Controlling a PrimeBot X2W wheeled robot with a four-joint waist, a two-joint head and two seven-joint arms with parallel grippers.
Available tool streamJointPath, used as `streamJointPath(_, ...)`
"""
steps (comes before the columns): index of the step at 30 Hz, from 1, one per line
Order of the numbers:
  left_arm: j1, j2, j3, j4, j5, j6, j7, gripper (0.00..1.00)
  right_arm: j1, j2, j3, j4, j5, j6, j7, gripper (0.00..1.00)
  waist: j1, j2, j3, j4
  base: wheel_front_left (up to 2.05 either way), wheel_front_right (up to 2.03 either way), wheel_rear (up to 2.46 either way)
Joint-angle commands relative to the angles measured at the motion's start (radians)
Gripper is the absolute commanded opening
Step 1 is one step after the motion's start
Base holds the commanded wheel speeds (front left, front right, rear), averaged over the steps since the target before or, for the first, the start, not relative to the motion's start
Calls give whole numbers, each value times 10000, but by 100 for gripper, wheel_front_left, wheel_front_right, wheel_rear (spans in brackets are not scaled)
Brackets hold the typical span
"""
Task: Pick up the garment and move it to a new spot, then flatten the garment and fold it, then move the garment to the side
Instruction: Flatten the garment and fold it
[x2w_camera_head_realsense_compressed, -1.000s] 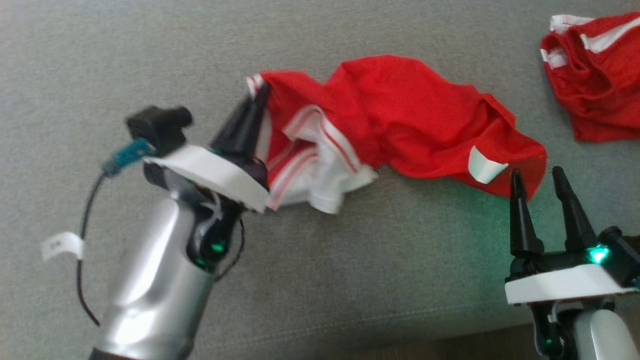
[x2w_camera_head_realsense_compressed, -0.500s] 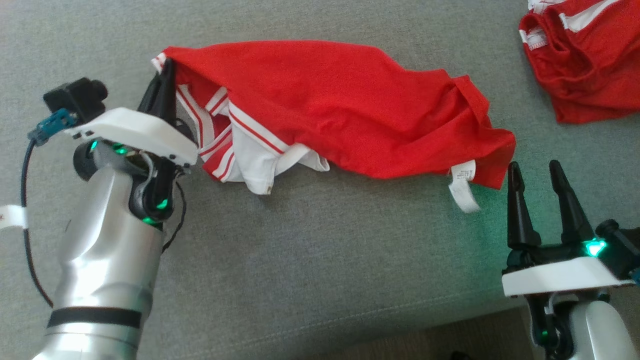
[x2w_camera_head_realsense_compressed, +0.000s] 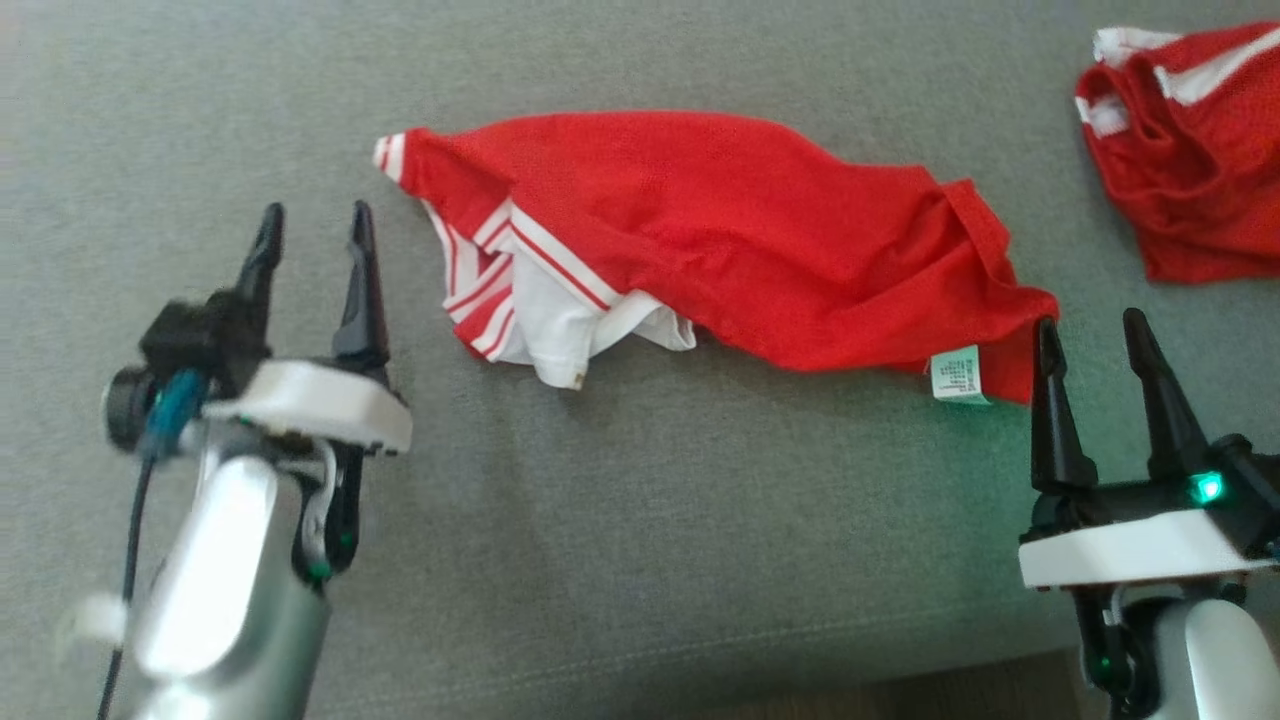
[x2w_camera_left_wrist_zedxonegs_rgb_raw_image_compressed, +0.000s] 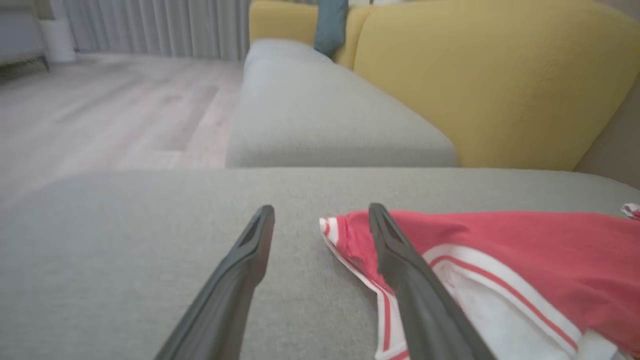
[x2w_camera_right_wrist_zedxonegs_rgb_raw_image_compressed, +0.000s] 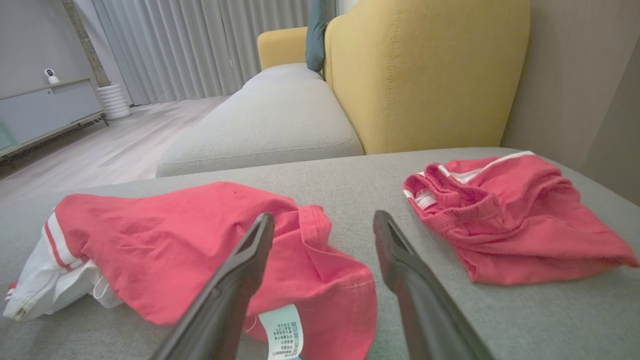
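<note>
Spotter: Half a second back the left gripper (x2w_camera_head_realsense_compressed: 316, 210) was pinching the striped corner of the garment (x2w_camera_head_realsense_compressed: 720, 220). Now it has let go and drawn back toward seven o'clock, jaws spread wide, nothing between them.

Operator: And the shirt?

Spotter: It's lying loose on the grey cushion (x2w_camera_head_realsense_compressed: 640, 520), a long rumpled band running from about ten o'clock to three o'clock in the head view. The striped corner sits at one o'clock from the left fingertips, apart from them. The white striped part (x2w_camera_head_realsense_compressed: 540, 320) is bunched under the red at the near edge.

Operator: Right side?

Spotter: The right gripper (x2w_camera_head_realsense_compressed: 1090, 322) waits at four o'clock, jaws also spread and empty. The hem corner with the care label (x2w_camera_head_realsense_compressed: 958, 375) lies just beside its fingertips at nine o'clock (touching or not, I cannot tell). A second red garment (x2w_camera_head_realsense_compressed: 1190, 150) sits at two o'clock, well apart.

Operator: So the move to a new spot looks done.

Spotter: I'd judge so; flattening comes next. That probably calls for each gripper to take its nearest end and draw the cloth taut, then free the tucked white part before any fold.
</note>
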Motion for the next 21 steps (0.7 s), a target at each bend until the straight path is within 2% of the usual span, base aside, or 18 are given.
streamJointPath(1, 292, 352, 516, -1221, 466, 298, -119, 100, 11, -66, 183, -433, -176, 37, 89, 100, 0, 0, -203, 205, 0, 0, 0)
streamJointPath(9, 2478, 223, 881, -3497, 1560, 844, -122, 100, 279, -66, 321, -642, -318, 37, 377, 100, 0, 0, -669, 625, 0, 0, 0)
streamJointPath(16, 3613, -188, 991, -4183, 1779, 805, -123, 100, 448, -66, 390, -654, -270, 37, 487, 100, 0, 0, -869, 895, 0, 0, 0)
streamJointPath(21, 3673, -373, 1153, -4049, 1780, 479, -123, 100, 439, -66, 363, -693, -273, 37, 533, 100, 0, 0, -874, 1001, 0, 0, 0)
